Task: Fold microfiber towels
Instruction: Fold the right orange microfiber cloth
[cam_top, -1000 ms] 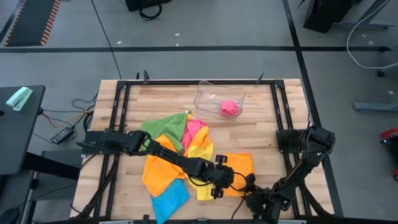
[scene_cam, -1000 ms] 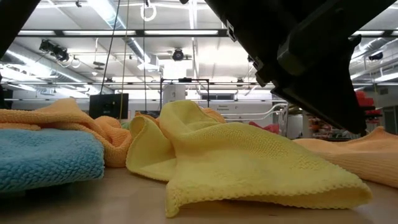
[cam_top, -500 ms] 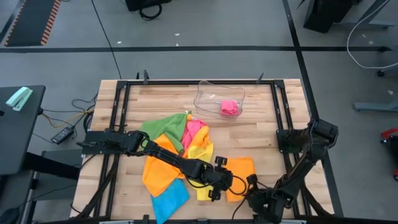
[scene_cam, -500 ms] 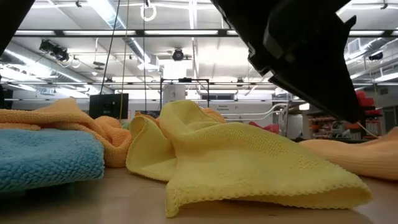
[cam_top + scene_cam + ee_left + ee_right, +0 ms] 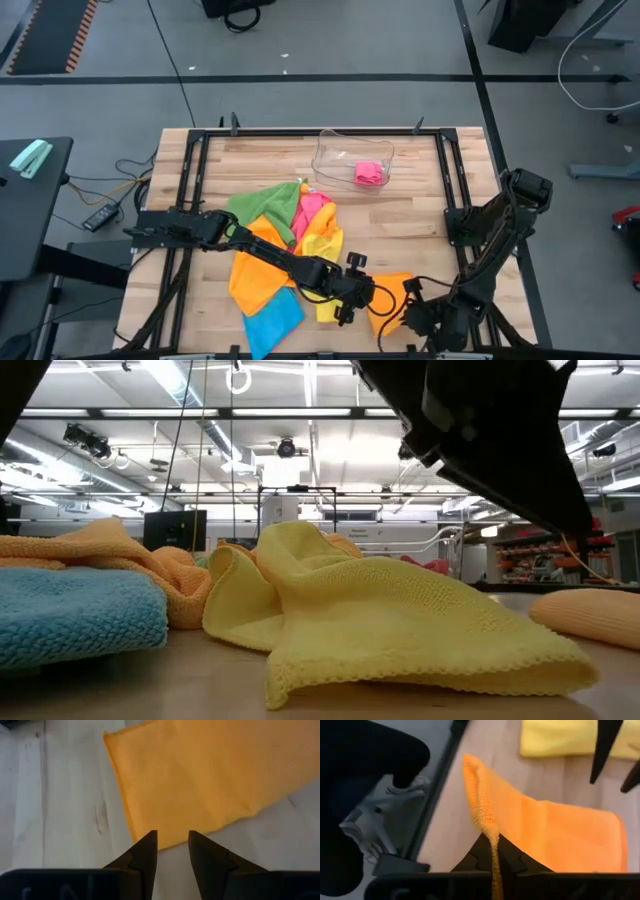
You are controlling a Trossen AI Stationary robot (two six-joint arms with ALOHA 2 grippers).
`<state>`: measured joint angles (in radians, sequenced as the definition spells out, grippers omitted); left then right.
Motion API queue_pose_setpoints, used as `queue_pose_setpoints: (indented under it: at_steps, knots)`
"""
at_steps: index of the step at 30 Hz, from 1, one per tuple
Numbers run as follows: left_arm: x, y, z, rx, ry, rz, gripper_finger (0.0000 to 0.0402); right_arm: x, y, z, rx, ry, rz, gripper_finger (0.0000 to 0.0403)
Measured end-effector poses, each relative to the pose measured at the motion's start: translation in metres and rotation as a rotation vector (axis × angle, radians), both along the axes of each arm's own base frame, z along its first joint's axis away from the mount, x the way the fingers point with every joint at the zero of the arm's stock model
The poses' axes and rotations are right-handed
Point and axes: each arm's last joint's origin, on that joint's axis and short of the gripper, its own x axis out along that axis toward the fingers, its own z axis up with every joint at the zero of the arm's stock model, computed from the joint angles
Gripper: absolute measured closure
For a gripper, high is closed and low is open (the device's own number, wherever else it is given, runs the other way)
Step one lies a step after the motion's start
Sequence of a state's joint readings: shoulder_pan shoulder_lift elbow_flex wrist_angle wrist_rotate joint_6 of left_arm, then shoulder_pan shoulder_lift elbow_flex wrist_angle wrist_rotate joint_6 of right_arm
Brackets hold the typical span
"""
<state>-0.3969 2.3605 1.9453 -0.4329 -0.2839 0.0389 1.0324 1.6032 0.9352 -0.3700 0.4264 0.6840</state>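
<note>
An orange microfiber towel [image 5: 390, 292] lies near the table's near edge, right of a loose pile of green, pink, yellow, orange and blue towels [image 5: 285, 245]. My right gripper [image 5: 412, 305] is at the towel's right side and is shut on it [image 5: 560, 830]. My left gripper [image 5: 362, 300] is open at the towel's left side. In the left wrist view its fingertips [image 5: 171, 845] stand at a corner edge of the towel [image 5: 200, 780]. The towel shows as a low mound in the low view [image 5: 590, 618]. My right gripper pinches a raised edge of the orange towel [image 5: 491, 831] between its two fingers. The edge runs up as a ridge away from the fingers, and the rest of the cloth lies slack on the table. My left gripper: its fingertips do not touch the towel's edge.
A clear plastic tray [image 5: 335, 150] with a folded pink cloth [image 5: 370, 173] stands at the far middle. In the low view a yellow towel [image 5: 400, 630] and a blue one [image 5: 70, 620] lie close in front. Black frame rails [image 5: 455, 200] run along the table's sides.
My right gripper has drawn the orange towel toward the table's near edge. The towel's far edge has come nearer and the cloth has bunched into a smaller patch. In the low view it has shrunk from a broad sheet to a small mound at the right.
</note>
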Motion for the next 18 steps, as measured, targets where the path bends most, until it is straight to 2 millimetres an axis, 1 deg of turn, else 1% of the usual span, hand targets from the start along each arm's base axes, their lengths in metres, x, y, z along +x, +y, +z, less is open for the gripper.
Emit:
queue_pose_setpoints:
  at_steps: [2, 6, 8, 11, 15, 18]
  knots:
    - [0.001, 0.000, -0.002, 0.012, 0.000, -0.012, 0.0282, 0.001, -0.003, -0.002, -0.006, 0.034, -0.016, 0.0399]
    - [0.005, -0.004, 0.001, -0.026, -0.067, -0.026, 0.0280, 0.005, -0.008, -0.004, -0.009, 0.065, -0.037, 0.0400]
    - [0.004, -0.006, -0.005, -0.057, -0.085, -0.050, 0.0281, 0.005, -0.008, -0.004, -0.009, 0.065, -0.038, 0.0400]
    - [0.000, -0.013, -0.018, -0.094, -0.103, -0.088, 0.0285, 0.004, -0.008, -0.005, -0.005, 0.077, -0.055, 0.0400]
    - [-0.008, -0.021, -0.033, -0.136, -0.125, -0.083, 0.0291, 0.004, -0.010, -0.005, -0.004, 0.086, -0.073, 0.0399]
    - [-0.009, -0.027, -0.037, -0.208, -0.225, -0.074, 0.0291, 0.005, -0.010, -0.005, -0.002, 0.086, -0.076, 0.0399]
